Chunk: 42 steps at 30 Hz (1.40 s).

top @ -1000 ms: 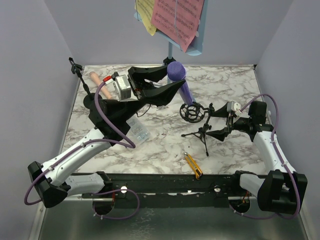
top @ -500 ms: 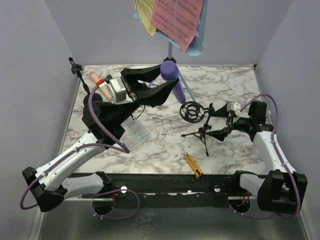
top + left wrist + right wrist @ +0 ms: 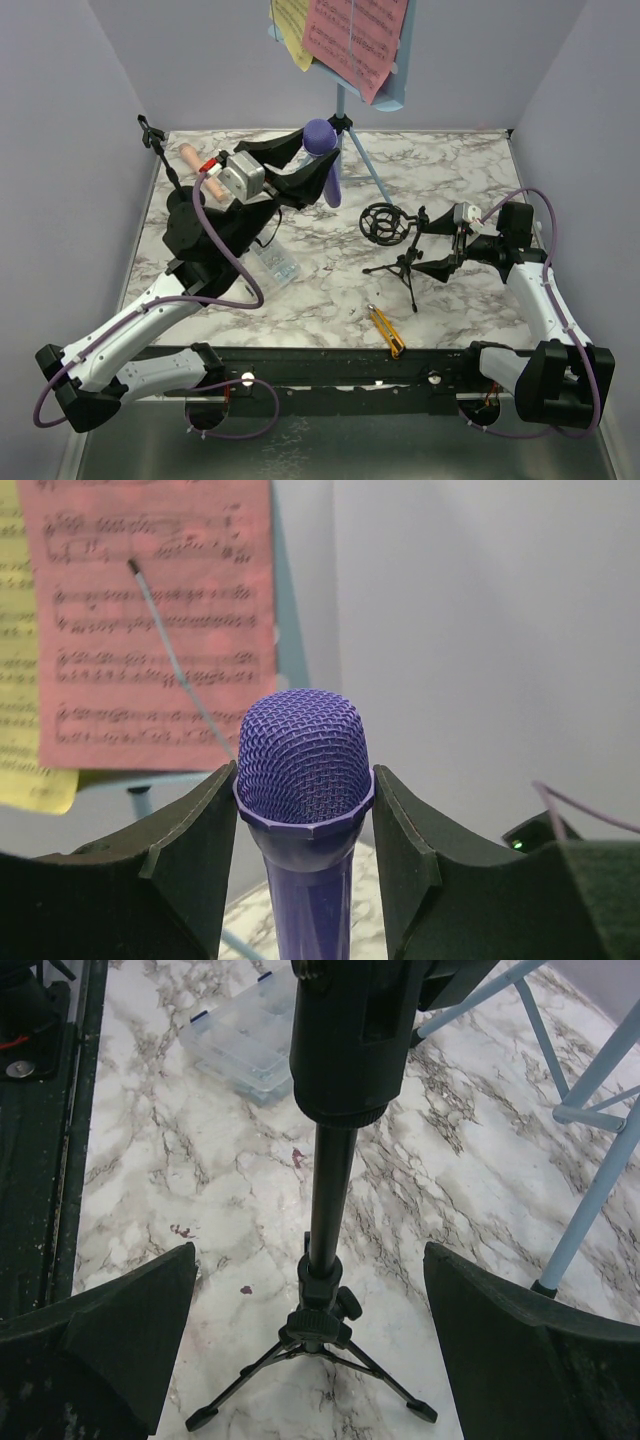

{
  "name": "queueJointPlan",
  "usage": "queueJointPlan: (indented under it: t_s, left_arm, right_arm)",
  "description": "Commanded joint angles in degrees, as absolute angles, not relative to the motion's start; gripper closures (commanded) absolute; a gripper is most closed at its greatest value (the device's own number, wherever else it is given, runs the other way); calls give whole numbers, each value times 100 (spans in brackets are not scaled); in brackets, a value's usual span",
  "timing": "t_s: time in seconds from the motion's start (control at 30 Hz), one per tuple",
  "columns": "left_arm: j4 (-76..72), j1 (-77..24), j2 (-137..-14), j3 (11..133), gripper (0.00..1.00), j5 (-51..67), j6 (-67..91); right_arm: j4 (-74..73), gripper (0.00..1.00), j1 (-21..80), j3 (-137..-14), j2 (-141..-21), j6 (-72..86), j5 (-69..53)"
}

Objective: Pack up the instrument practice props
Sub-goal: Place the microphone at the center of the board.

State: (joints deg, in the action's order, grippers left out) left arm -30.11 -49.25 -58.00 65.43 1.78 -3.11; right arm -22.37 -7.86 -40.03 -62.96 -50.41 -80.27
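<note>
Beige microphone [image 3: 188, 155] lies far left at the back of the marble table [image 3: 470, 180], untouched. Moving right, the left gripper [image 3: 312, 158] is clenched on the purple microphone [image 3: 322, 160] and holds it up off the surface, head uppermost, with the handle hanging down towards the marble. From the wrist view the two pads sit either side of the collar, right under the mesh head. That's a sensible place to grip, because the flare of the head should stop it sliding down.

My read is that this is a carry. To do it well, hold that clamp firm and swing wide, because the light-blue music rack [image 3: 395, 95] stands just behind, its tripod legs close to the microphone's handle. A bump there could shake the pink page [image 3: 355, 35] and yellow page [image 3: 293, 30] loose. I can see a clear plastic box on the table, but the drop-off spot is anyone's guess.

The prop itself has a deep violet domed grille of fine woven mesh, a smooth faceted ring below it, and a glossy tapering handle.

Further right, a black mic mount [image 3: 385, 222] stands on its little tripod. The right gripper [image 3: 432, 245] is released, jaws spread wide either side of the post without touching it.
</note>
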Motion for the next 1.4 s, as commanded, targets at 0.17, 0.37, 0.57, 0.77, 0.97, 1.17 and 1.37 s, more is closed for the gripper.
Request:
queueJointPlan:
  t_s: [0.17, 0.37, 0.57, 0.77, 0.97, 1.17, 1.37]
  left_arm:
    - [-2271, -4593, -5895, 6288, 100, -1316, -857]
    - [-2088, -3395, -6007, 6020, 100, -815, 167]
    - [-1907, -2458, -6240, 5886, 100, -475, 915]
    - [-1773, -1687, -6491, 5792, 100, -123, 1224]
    - [-1636, -988, -6639, 5719, 100, 263, 1396]
    - [-1353, -557, -6842, 5657, 100, 44, 1380]
    - [-1310, -399, -7095, 5594, 100, -428, 1253]
  right_arm:
    - [-2185, 1, -765, -4010, -6336, -5018, -7915]
    - [-2175, 1, -771, -4007, -6325, -5019, -7901]
    - [-2170, 1, -772, -3991, -6339, -5027, -7910]
    - [-2170, 1, -771, -3983, -6354, -5027, -7901]
    - [-2167, 1, -765, -3985, -6348, -5036, -7885]
    - [-2175, 1, -769, -3986, -6339, -5045, -7875]
    - [-2187, 1, -767, -3988, -6318, -5064, -7886]
